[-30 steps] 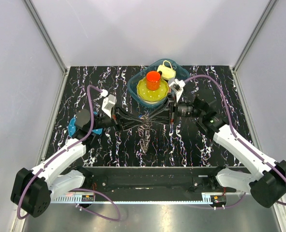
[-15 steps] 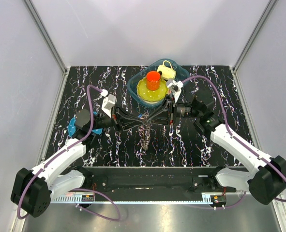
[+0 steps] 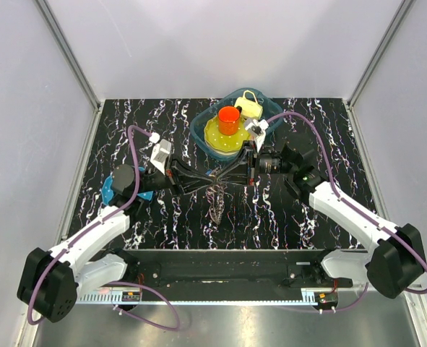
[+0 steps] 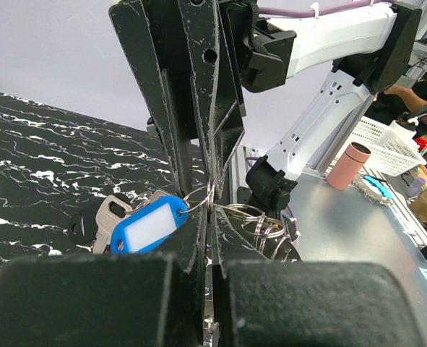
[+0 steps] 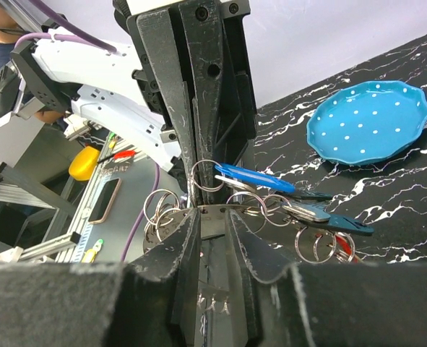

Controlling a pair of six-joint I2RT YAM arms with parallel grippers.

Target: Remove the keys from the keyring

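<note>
Table [image 3: 126, 123]: black marble pattern, its near edge visible between the arm bases.
Left gripper [image 4: 207, 217]: jaws pressed together, and they've nipped the keyring [image 4: 196, 192] wire right at the tips.
Right gripper [image 5: 212, 217]: nose to nose with the left, with a narrow gap and flat metal between its jaws. Gripped or not, can't tell.
Keys [image 3: 214, 204]: bunched mid-table below the meeting tips, just a blur from above.
Blue tag [image 4: 147, 225]: half-covers one key.

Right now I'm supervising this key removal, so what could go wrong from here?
The left claw pinches only the thin metal wire keyring; a pull may slip it free. The right claw works among tangled silver split rings, so it may snag several. Both claws stand close and could collide.
</note>
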